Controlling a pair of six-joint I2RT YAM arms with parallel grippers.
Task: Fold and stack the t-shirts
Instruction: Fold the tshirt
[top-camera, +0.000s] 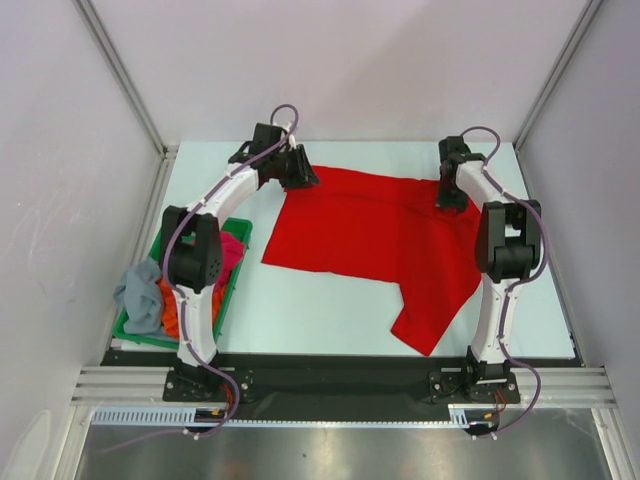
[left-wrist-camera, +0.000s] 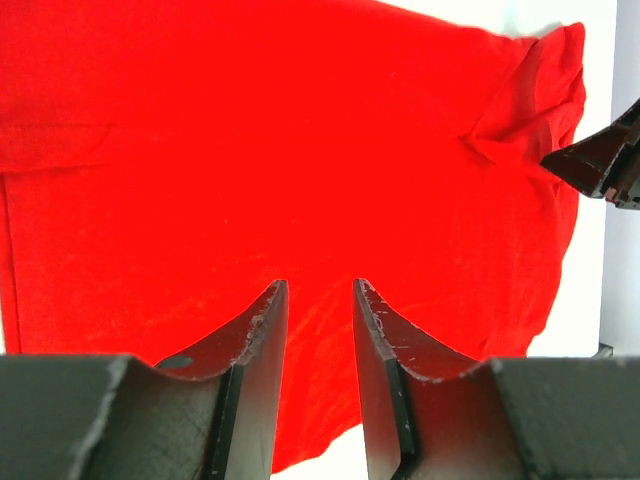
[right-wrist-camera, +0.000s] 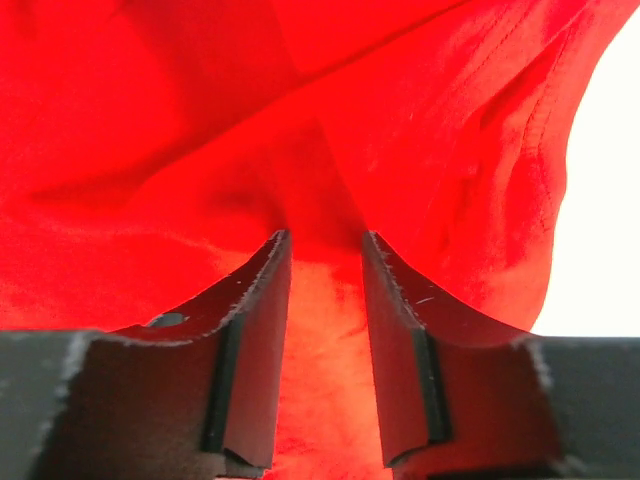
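Folding is barely starting: red shirt (top-camera: 370, 235) lying spread, other shirts (top-camera: 150, 300) waiting in tray (top-camera: 240, 250); left claw (top-camera: 303, 172) and right claw (top-camera: 450, 198) are hanging part-open, holding nothing

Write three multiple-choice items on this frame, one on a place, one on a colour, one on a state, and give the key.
1. Where does the green tray sit?
A. at the left side of the table
B. at the far right corner
C. on top of the spread shirt

2. What colour is the t-shirt spread across the middle of the table?
A. grey-blue
B. orange
C. red

3. How do the jaws of the left gripper stand?
A. shut tight
B. parted, with cloth showing through the gap
C. clamped on the tray's rim

Key:
1 A: the top view shows the tray at the table's left edge.
2 C: the cloth lying spread in the middle is bright red.
3 B: the left wrist view shows a clear gap between the fingers, with red cloth beyond it.
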